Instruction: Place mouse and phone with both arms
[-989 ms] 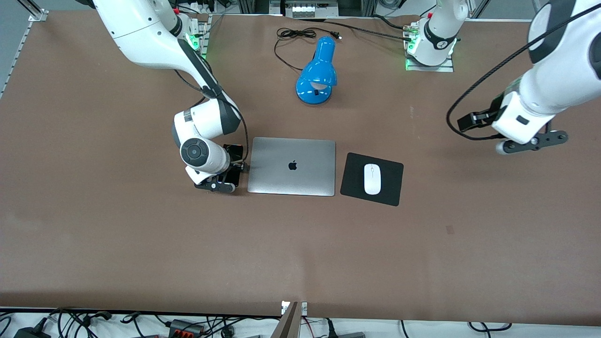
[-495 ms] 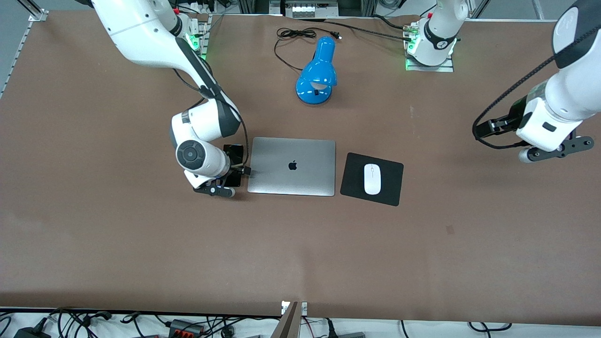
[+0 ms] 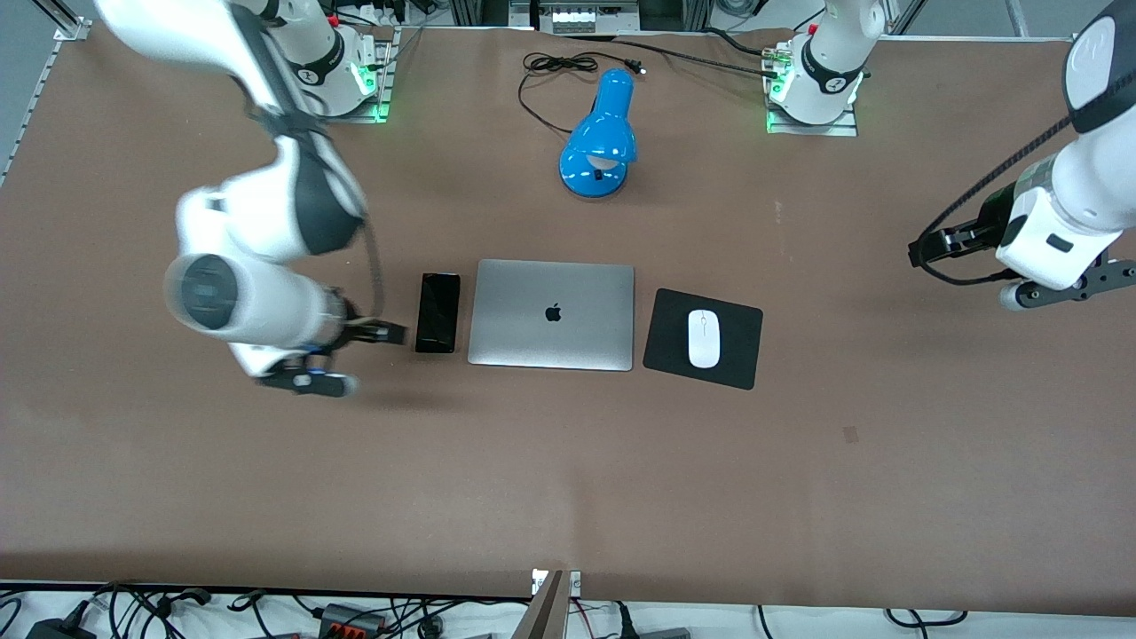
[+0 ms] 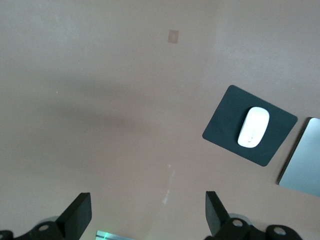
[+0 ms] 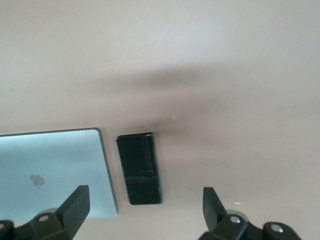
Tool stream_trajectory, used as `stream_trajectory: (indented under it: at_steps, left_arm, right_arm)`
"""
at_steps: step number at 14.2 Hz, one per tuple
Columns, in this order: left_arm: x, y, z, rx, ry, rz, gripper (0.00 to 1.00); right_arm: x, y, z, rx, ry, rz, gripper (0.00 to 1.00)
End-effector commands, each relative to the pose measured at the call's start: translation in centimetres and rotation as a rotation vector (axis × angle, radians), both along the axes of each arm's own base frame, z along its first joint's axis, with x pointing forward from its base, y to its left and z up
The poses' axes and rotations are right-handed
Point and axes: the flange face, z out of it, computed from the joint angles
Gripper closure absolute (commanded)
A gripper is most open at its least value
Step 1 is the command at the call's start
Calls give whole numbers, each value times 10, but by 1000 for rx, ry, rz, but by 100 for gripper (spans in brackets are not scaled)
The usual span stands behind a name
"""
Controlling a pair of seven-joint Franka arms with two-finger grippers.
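The black phone [image 3: 437, 312] lies flat on the table beside the closed silver laptop [image 3: 552, 314], on the side toward the right arm's end. The white mouse [image 3: 704, 338] sits on the black mouse pad [image 3: 666, 342] on the laptop's other side. My right gripper [image 3: 302, 380] is open and empty, up in the air over bare table just off the phone. Its wrist view shows the phone [image 5: 139, 169] and the laptop [image 5: 50, 170] beyond the gripper [image 5: 144, 212]. My left gripper [image 3: 1065, 291] is open and empty [image 4: 147, 220], high over the left arm's end of the table. Its wrist view shows the mouse [image 4: 253, 127] on the pad [image 4: 225, 127].
A blue desk lamp [image 3: 599, 142] with a black cord [image 3: 555, 67] lies farther from the front camera than the laptop. The arm bases stand along the table's top edge. Brown bare table surrounds the laptop group.
My right gripper has let go of the phone, risen and moved off toward the right arm's end; the phone stays beside the laptop. My left gripper drifted slightly outward.
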Motion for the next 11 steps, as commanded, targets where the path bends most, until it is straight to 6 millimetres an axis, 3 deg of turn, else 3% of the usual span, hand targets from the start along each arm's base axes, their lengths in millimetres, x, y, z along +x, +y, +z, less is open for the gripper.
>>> stream_trajectory:
  at_steps: [1,3,5,8,11]
  left_arm:
    - [-23,-6,4,11,-19,-14,0]
    - [-23,-6,5,11,-20,-25,0]
    - [-24,-6,5,7,-20,-32,0]
    - [-23,-11,6,-32,-29,-54,0]
    - [-19,-7,10,-35,-47,-47,0]
  right_arm:
    - [3,-30,63,-22,-59,24,0]
    - [1,-59,99,-37,-94,6,0]
    - [-1,-92,118,-44,-89,11,0]
    - [-12,-171,161,-40,-153,27,0]
    - [-18,-209,177,-36,-182,69,0]
